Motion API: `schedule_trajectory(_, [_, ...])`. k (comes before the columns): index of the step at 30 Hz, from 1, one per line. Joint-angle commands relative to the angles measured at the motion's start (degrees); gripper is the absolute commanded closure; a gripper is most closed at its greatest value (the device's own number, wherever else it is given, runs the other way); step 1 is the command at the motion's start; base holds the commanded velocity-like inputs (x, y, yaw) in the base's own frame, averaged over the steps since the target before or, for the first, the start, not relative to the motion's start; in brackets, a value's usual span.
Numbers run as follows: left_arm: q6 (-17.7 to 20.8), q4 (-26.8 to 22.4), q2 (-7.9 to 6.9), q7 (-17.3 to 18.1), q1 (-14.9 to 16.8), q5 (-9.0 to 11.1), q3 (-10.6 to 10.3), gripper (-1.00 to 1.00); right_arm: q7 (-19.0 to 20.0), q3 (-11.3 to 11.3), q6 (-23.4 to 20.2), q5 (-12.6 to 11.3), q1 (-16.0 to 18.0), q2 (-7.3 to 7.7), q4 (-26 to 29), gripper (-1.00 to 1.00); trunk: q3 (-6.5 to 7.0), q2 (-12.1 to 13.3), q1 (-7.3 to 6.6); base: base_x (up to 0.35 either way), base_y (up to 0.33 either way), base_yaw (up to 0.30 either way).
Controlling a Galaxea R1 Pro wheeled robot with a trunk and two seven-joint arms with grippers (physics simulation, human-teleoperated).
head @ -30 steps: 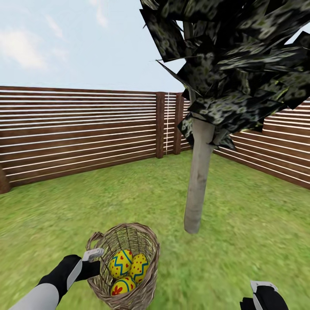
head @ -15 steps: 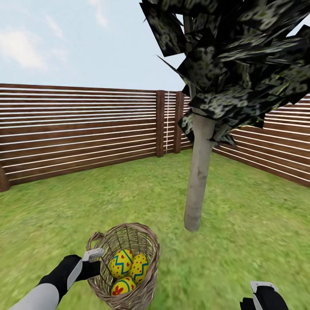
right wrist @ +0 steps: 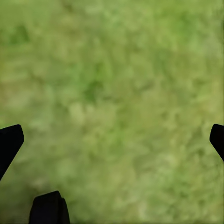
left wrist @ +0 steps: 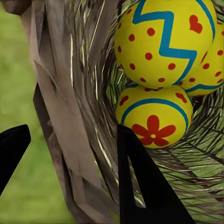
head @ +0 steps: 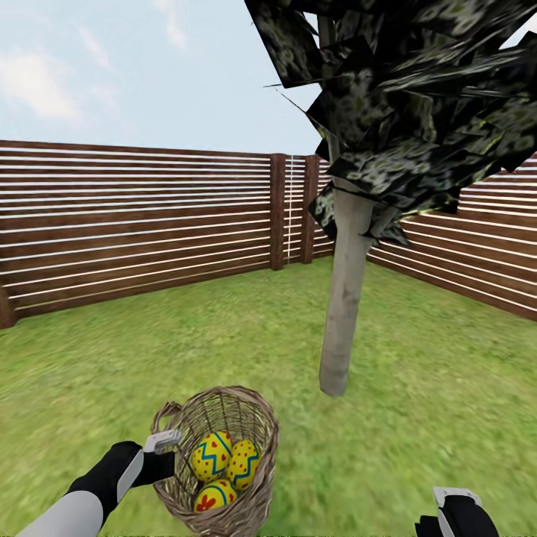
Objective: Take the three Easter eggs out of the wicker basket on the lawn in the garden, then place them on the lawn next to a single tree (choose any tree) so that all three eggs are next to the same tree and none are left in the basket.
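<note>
Left gripper (left wrist: 70,154) closed on wicker basket (head: 253,425) wall, one finger inside, one outside; grip on rim probably to carry basket with load toward tree. Right gripper (right wrist: 112,140) spread wide, empty, over bare lawn (head: 418,418), likely kept free for picking.

Tree (head: 343,313) trunk stands near, ahead-right of basket. Basket upright. Three Easter eggs (head: 224,466) inside, none out yet; flower-painted one (left wrist: 154,116) lowest.

eggs (head: 224,468) yellow, red dots, blue zigzags | basket (head: 257,436) brown | lawn (head: 418,418) green
</note>
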State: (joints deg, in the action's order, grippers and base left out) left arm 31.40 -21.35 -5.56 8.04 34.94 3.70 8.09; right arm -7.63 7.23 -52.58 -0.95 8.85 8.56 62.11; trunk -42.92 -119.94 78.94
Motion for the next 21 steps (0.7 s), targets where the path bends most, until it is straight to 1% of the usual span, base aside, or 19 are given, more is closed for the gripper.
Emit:
schedule_trajectory(1, [0.42,-0.11,0.02,0.05,0.04,0.78,0.33,1.00,-0.19,-0.02,-0.25,-0.13,0.03,-0.01,0.06,-1.00,-0.24,-0.45,0.22,0.000,0.000,0.000])
schedule_trajectory(10, [0.30,-0.10,0.20,0.05,0.04,0.78,0.28,1.00,-0.19,-0.02,-0.27,-0.18,0.04,-0.03,0.03,-1.00,-1.86,-4.06,2.19,0.000,0.000,0.000])
schedule_trajectory(11, [0.32,-0.12,0.25,0.05,0.04,0.78,0.32,1.00,-0.19,-0.02,-0.28,-0.18,0.04,-0.01,0.03,-1.00,-1.86,-4.06,2.19,0.000,0.000,0.000])
schedule_trajectory(14, [0.25,-0.10,0.77,0.05,0.04,0.78,0.26,1.00,-0.19,-0.02,-0.24,-0.19,0.03,-0.02,0.03,-1.00,-2.40,-5.26,2.85,0.000,0.000,0.000])
schedule_trajectory(20, [0.25,-0.09,0.90,0.05,0.04,0.78,0.24,1.00,-0.19,-0.02,-0.24,-0.19,0.03,0.02,-0.05,-1.00,-3.47,-7.66,4.17,0.000,0.000,0.000])
schedule_trajectory(21, [0.20,-0.10,0.88,0.05,0.04,0.78,0.25,1.00,-0.19,-0.02,-0.24,-0.19,0.03,0.04,0.00,-1.00,-3.47,-7.66,4.17,0.000,0.000,0.000])
